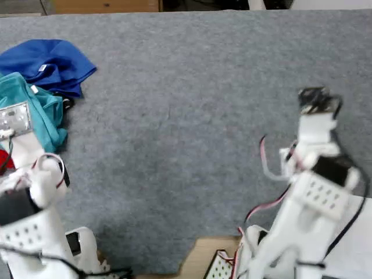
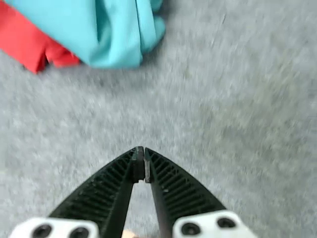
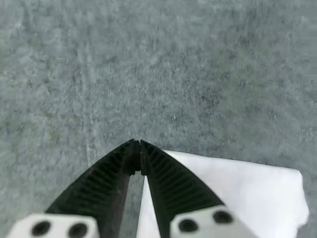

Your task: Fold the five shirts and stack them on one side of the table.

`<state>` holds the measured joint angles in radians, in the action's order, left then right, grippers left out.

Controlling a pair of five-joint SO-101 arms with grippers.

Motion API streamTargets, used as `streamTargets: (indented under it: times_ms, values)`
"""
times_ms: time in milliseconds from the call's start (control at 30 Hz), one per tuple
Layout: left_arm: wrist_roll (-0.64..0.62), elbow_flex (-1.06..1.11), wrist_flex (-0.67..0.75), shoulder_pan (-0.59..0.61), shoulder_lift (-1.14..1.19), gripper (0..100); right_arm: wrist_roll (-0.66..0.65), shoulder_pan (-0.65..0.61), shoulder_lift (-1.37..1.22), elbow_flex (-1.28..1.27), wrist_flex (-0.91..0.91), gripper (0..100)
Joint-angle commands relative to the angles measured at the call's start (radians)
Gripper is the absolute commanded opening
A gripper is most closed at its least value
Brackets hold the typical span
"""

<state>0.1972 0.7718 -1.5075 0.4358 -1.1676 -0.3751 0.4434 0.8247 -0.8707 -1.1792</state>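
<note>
Teal shirt over red shirt, near closed left gripper

We see grey mat open across the middle; blue shirt, teal shirt and, seemingly, a red shirt crowd the left edge.

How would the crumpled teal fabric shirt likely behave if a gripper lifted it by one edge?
The crumpled teal fabric shirt lies in soft folds, so it would probably hang limp, not hold shape. It lies over the red fabric shirt, so lifting could drag that along. On the grey felt table cover, pushing would likely bunch it.
</note>
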Motion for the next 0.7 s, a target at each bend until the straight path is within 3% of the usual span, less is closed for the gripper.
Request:
streamTargets:
  times_ms: [0,267,667]
  values:
    - [0.006,0.112,0.109,0.005,-0.156,2,-0.009,-0.042,0.206,-0.260,0.141,0.5]
    - [0.006,0.304,0.169,0.006,-0.421,2,-0.011,-0.091,0.503,-0.530,0.158,0.5]
    - [0.006,0.311,0.164,0.008,-0.453,2,-0.009,-0.093,0.997,-0.822,0.097,0.5]
